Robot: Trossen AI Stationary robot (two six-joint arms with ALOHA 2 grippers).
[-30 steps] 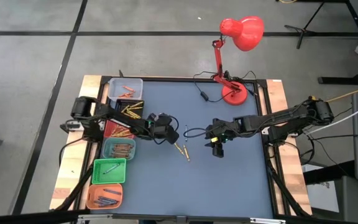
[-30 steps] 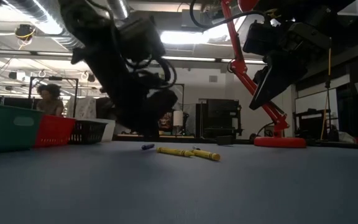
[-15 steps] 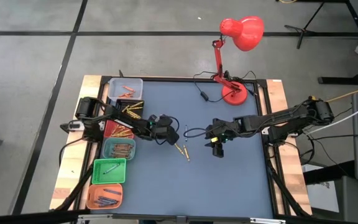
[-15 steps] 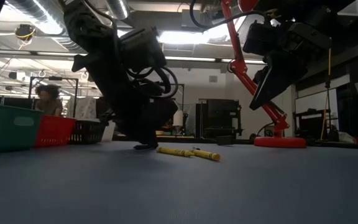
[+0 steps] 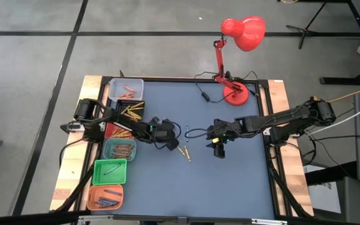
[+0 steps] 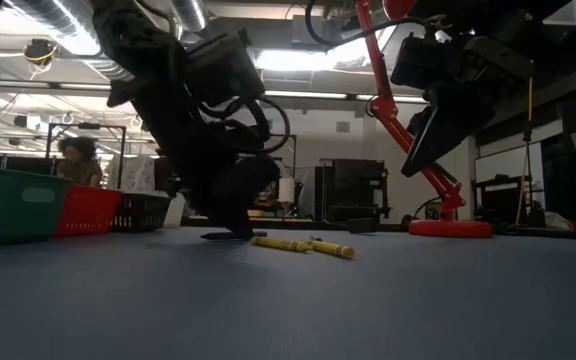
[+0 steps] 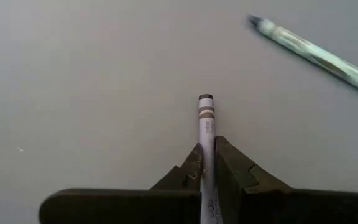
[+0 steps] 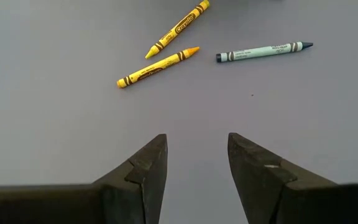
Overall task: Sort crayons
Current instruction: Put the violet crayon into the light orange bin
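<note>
left gripper (image 7: 207, 163) sits low on the blue table (image 5: 230, 181) near its middle, fingers pinched tight on a pale crayon (image 7: 206, 118) that lay loose between wide jaws a second ago. two yellow crayons (image 5: 184, 152) lie just beside it, and a teal crayon (image 8: 264, 51) lies a little toward the far edge. right gripper (image 8: 196, 165) hangs above the table's centre, jaws spread wide and empty, unmoved since then.

Grey concrete floor (image 5: 30, 94); red desk lamp (image 5: 242, 32); ceiling lights (image 6: 298, 60).
</note>
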